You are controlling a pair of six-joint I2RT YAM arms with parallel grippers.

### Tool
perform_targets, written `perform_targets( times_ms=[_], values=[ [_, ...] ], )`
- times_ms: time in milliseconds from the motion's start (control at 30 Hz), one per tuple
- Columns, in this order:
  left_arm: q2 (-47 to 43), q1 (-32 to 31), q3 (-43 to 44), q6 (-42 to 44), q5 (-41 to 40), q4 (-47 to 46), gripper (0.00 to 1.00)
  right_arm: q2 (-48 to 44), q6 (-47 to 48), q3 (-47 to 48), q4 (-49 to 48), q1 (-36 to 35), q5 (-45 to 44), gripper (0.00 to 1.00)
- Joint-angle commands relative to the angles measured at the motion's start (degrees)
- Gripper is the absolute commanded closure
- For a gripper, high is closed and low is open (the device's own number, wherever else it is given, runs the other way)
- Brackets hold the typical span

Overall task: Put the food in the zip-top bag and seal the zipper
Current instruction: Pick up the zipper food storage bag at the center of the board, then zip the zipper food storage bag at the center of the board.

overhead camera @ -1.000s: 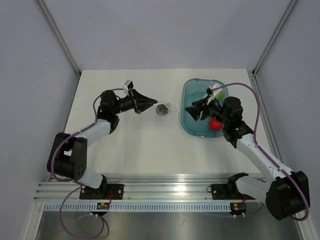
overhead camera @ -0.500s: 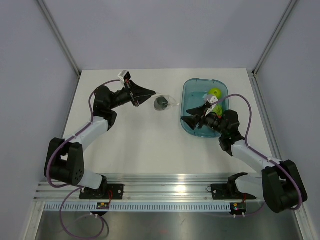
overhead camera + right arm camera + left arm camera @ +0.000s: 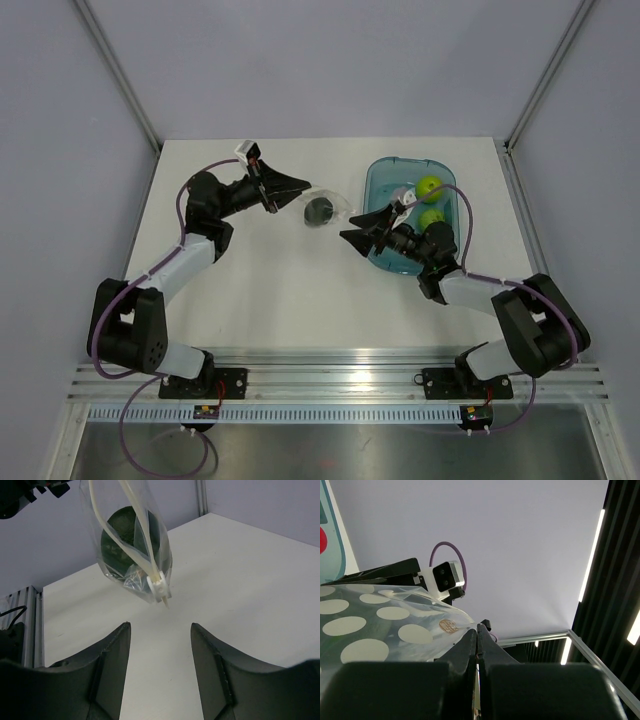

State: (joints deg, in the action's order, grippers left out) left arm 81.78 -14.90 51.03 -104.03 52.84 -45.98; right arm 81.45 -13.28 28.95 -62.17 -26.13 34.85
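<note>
Food [image 3: 131, 537], veiled inside the crinkled zip-top bag [image 3: 127, 582], hangs above the table [image 3: 240, 580]; I read the bag's long axis upright, mouth cropped. Left pincer [image 3: 306, 187] pinches the bag; right pincer [image 3: 160, 627] gapes wide.

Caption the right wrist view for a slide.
Open right tool faces the hanging zip-top bag, dark green food already inside.

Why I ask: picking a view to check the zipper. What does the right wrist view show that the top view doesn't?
Right wrist only: the white slider on the bag. Top only: the left gripper shut on the bag, the tray and two apples. Both: the food inside the bag, and the open right gripper facing it.
</note>
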Motion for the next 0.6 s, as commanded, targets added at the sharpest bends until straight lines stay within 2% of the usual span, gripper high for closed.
perform_targets(
  times_ms=[0, 367, 433, 567],
  values=[
    [-2.41, 0.31, 1.71, -0.47, -0.28, -2.36, 1.00, 1.43, -2.63, 2.60, -10.68, -1.29, -2.94, 0.42],
    [-2.50, 0.31, 1.36, -0.91, -0.28, -2.89, 1.00, 6.35, -8.34, 4.27, -21.57, -1.73, -4.26, 0.46],
    [-2.41, 0.31, 1.27, -0.91, -0.37, -2.89, 1.00, 7.84, -10.70, 4.10, -25.69, -1.73, -4.09, 0.49],
    [-2.41, 0.31, 1.01, -0.83, -0.37, -2.98, 1.00, 8.99, -12.03, 4.54, -27.21, -1.99, -4.18, 0.57]
  ],
)
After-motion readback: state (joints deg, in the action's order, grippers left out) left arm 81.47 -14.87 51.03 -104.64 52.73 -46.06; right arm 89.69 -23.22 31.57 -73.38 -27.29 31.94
